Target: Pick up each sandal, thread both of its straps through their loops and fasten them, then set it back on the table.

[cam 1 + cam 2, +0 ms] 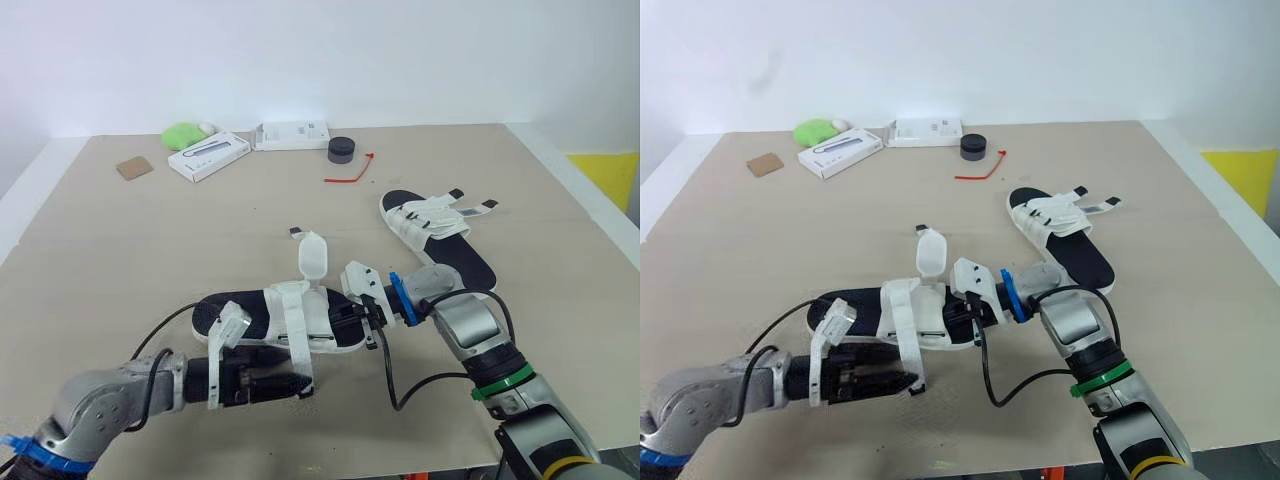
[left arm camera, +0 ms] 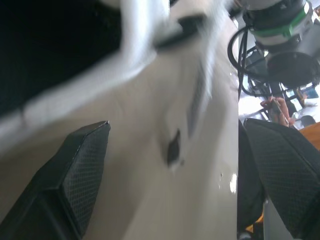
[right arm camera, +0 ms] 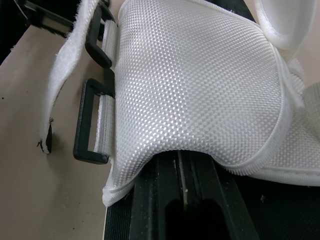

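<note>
the left pincer point(image 1: 302, 386) lies low over the desk point(image 1: 120, 250) just in front of the near sandal point(image 1: 250, 318), its two black fingers point(image 2: 75, 170) spread wide with a strap end showing between them. the loose end of a long white strap point(image 1: 296, 350) hangs off the sandal's front edge and ends right by the fingertips. the near sandal lies sole-down on the desk, black footbed up, with a white flap point(image 1: 313, 256) standing upright at its far edge. the right pincer point(image 1: 368, 318) is pressed close against the sandal's right end, with the white mesh upper point(image 3: 200, 85) right over it; how far it is open cannot be told. beside that mesh sit two black loops point(image 3: 90, 145), unthreaded. the second sandal point(image 1: 440, 235) lies well beyond the near one and to its right, its straps trailing open. far behind the near sandal are a red tie point(image 1: 350, 176), a black puck point(image 1: 342, 150), two white boxes point(image 1: 208, 157), a green lump point(image 1: 183, 134) and a brown square point(image 1: 133, 168).
</note>
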Controlling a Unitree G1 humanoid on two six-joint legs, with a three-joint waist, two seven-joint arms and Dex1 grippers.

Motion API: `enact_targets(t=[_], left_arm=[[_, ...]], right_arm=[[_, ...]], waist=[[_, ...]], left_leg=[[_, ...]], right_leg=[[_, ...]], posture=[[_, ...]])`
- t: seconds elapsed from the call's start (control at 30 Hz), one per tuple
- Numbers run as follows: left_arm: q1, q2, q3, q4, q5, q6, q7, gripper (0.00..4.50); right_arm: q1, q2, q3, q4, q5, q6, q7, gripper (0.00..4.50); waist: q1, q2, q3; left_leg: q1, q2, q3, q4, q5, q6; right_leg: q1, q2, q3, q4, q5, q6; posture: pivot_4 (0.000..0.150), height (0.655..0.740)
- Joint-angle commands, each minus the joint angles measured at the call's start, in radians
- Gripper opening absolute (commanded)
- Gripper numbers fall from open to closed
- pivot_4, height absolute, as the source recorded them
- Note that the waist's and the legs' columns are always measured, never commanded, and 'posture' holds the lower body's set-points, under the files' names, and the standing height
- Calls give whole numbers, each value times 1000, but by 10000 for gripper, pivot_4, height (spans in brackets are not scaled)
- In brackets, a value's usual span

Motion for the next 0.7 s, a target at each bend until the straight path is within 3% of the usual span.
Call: enact_targets(t=[0.03, 0.13, 0.23, 0.4, 0.5, 0.7], left_arm=[[-68, -50, 0, 30, -13, 47, 34, 44405], [-106, -74, 5, 42, -36, 102, 30, 44405], [-128, -81, 19, 45, -67, 151, 13, 36216], [-139, -70, 38, 44, -78, 189, -15, 12411], [-141, -61, 61, 39, -90, 206, -24, 510], [-174, -2, 158, 54, -199, 258, -83, 510]], right_arm=[[61, 7, 127, 27, -36, 42, 28, 0], [58, 8, 126, 31, -36, 43, 22, 0], [50, 13, 121, 38, -33, 46, 15, 0], [42, 17, 114, 46, -36, 46, 12, 0], [35, 21, 111, 56, -37, 41, 10, 0], [21, 27, 109, 79, -42, 30, 9, 0]], waist=[[1, 0, 0], [5, 0, 0], [5, 0, 0], [2, 0, 0], [2, 0, 0], [1, 0, 0]], left_leg=[[0, 0, 0, 1, 0, -1], [0, 0, 0, 2, 1, -2], [0, 0, 0, 3, 1, -3], [0, 0, 0, 3, 1, -3], [0, 0, 0, 3, 1, -4], [1, 1, 0, 3, 1, -4]], right_leg=[[0, 0, 0, 0, 0, 0], [1, 0, 0, 0, 1, 1], [1, 0, 0, 0, 2, 2], [1, 1, 0, 0, 1, 2], [1, 1, 0, 0, 1, 2], [1, 1, 0, 0, 2, 1]], posture=[[1500, 7400], [1500, 7400], [1500, 7400], [1500, 7400], [1500, 7400], [1500, 7400]])
